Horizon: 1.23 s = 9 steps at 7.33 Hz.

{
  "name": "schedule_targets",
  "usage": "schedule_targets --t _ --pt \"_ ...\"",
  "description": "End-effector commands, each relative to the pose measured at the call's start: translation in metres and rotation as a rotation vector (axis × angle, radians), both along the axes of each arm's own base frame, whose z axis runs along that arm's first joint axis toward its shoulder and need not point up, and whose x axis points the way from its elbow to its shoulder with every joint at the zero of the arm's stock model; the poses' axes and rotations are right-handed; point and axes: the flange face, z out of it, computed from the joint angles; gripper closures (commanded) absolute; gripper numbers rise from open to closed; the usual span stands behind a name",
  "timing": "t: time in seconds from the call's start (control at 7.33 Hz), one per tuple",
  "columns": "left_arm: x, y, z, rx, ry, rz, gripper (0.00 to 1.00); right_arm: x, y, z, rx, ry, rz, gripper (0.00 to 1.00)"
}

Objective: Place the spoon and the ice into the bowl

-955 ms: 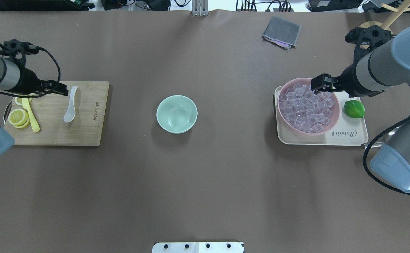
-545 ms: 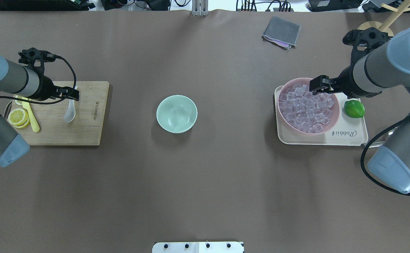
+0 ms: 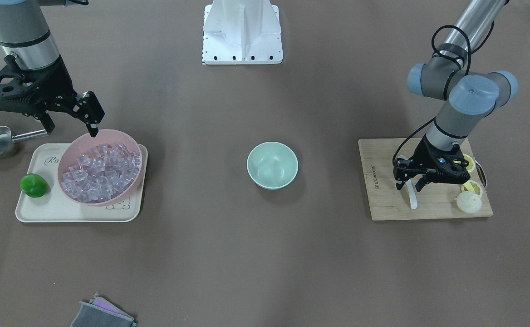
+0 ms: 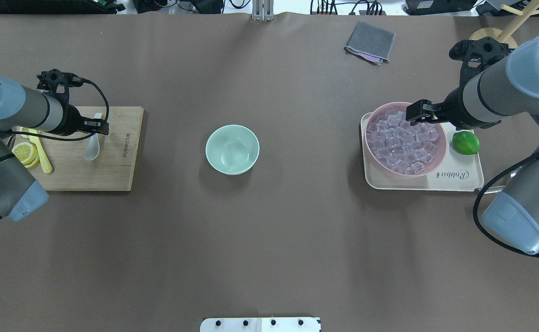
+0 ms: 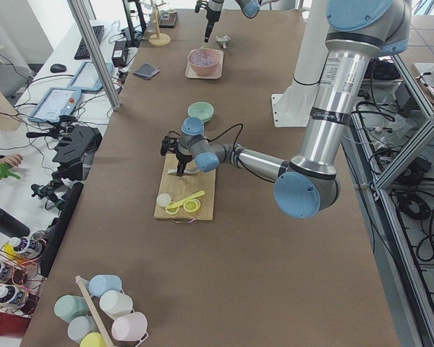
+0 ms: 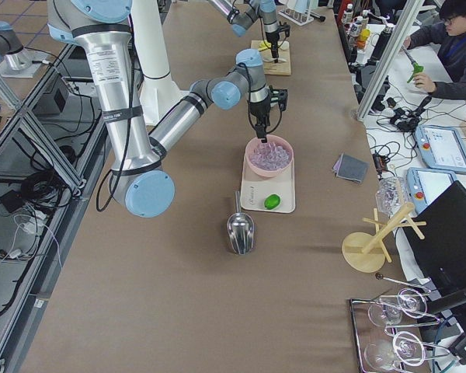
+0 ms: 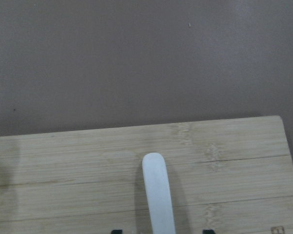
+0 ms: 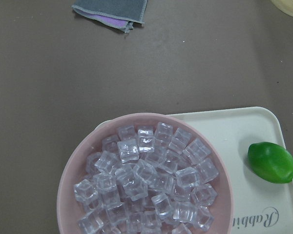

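spoon [image 4: 92, 147]: stiff, light, likely slick, so pinch mid-handle | left gripper [image 3: 409, 185]: spread astride handle | ice [image 8: 136, 175]: tiny slippery cube, so squeeze flat faces | right gripper [image 4: 412, 116]: fingers wide open

mint bowl [image 4: 232, 150] 1 | pink bowl [image 3: 110, 135] 1 | spoon [image 4: 92, 150] 1 | lime [image 4: 465, 142] 1 | tray [image 4: 454, 182] 1

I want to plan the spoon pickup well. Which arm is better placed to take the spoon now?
The left. The left gripper hangs open over the handle of the spoon on the cutting board, a finger on each side. The right gripper is far away, at the pink bowl.
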Motion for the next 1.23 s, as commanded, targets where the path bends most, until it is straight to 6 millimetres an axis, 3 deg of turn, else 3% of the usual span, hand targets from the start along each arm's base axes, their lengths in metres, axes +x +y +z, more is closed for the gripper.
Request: schedule_targets --t 0.0,0.27,0.41,0.55,0.82,1.09 --pt "0.001 0.0 -0.005 0.009 0.011 -0.001 1.0 0.0 0.0 -0.001 0.002 -0.002 0.0 0.0" --pt "0.0 0.001 -0.015 0.021 0.024 0.002 1.0 0.0 0.0 -0.001 0.001 -0.002 0.001 0.0" --pt "-0.003 0.005 -0.038 0.03 0.062 -0.012 1.0 0.0 0.0 -0.001 0.001 -0.002 0.001 0.0" --pt "-0.004 0.008 -0.067 -0.065 0.161 -0.112 1.0 0.0 -0.001 0.002 0.002 0.006 0.005 0.0" --pt "0.026 0.029 -0.14 -0.143 0.324 -0.234 1.0 -0.004 -0.005 0.009 0.009 0.029 -0.011 0.0" --pt "0.1 0.059 -0.198 -0.16 0.411 -0.354 1.0 -0.009 -0.012 0.009 0.073 -0.003 -0.03 0.0"
